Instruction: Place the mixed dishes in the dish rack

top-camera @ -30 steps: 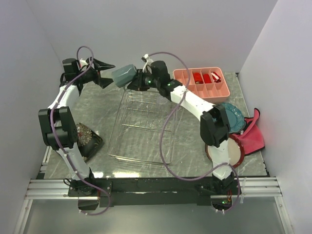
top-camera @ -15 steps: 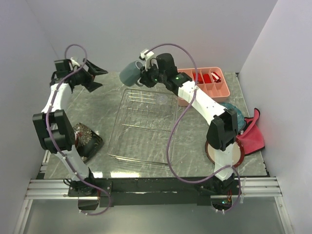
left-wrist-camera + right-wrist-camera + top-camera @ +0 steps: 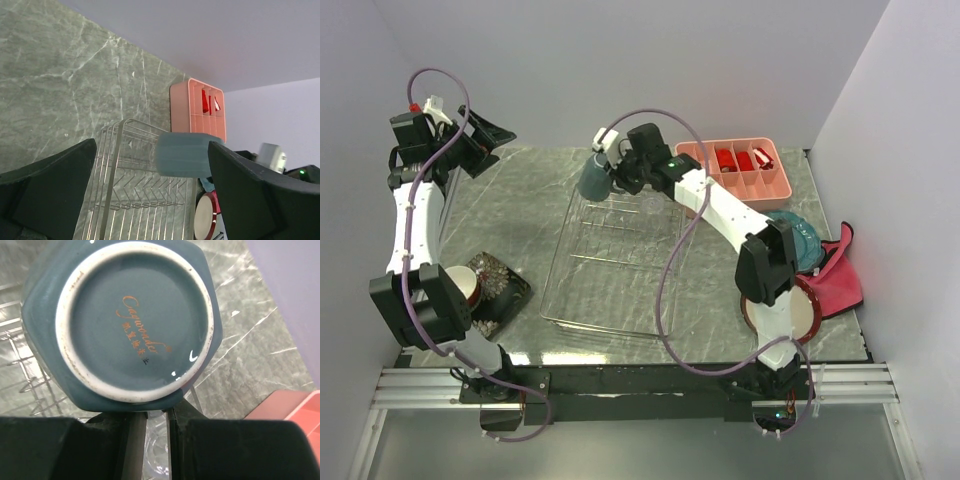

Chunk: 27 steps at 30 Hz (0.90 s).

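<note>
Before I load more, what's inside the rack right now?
Only a glass shows in the rack, near its far end. The right arm and the mug it holds cover the far corners, so anything there is hidden.

Mug [image 3: 592, 181] over rack's far left corner. Rack [image 3: 605, 325] central; tray [image 3: 760, 197] behind-right; square plate [image 3: 506, 286] left; round plate [image 3: 805, 310] right.

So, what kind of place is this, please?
Probably a robot test booth staged as a dishwashing spot, not a real kitchen: plain white walls enclose a grey marbled tabletop holding a clear wire dish rack.
</note>
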Tool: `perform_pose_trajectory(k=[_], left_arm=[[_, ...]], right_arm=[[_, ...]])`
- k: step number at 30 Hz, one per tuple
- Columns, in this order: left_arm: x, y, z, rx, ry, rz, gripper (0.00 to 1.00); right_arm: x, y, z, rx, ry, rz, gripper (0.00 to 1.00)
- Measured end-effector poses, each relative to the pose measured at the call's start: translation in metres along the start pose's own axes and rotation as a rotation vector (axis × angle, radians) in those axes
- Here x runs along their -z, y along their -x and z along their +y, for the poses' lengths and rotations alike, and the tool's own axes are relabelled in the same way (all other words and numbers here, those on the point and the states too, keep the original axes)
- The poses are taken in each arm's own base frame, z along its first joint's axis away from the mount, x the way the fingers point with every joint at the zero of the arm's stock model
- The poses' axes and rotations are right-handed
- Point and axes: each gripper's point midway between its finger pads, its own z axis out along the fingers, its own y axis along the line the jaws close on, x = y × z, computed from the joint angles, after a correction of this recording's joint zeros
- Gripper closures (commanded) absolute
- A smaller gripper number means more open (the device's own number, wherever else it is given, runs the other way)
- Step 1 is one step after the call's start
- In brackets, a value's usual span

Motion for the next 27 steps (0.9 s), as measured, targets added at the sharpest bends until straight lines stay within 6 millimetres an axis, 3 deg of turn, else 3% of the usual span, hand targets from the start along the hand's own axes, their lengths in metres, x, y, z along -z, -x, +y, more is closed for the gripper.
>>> perform_pose_trajectory(k=[4, 13, 19, 27], left_arm=[[0.001, 0.0, 0.0, -0.007, 0.001, -0.001, 0.0], [-0.001, -0.004, 0.005, -0.006, 0.009, 0.008, 0.0], [0.0, -0.004, 0.005, -0.007, 0.006, 0.008, 0.01], [-0.002, -0.008, 0.008, 0.004, 0.008, 0.018, 0.01]], right_arm=[[-0.017, -0.015, 0.005, 0.021, 0.007, 0.06, 1.0], [-0.033, -0.046, 0.019, 0.038, 0.02, 0.18, 1.0], [-0.036, -0.044, 0.013, 0.041, -0.006, 0.19, 1.0], [-0.047, -0.055, 0.008, 0.049, -0.027, 0.227, 1.0]])
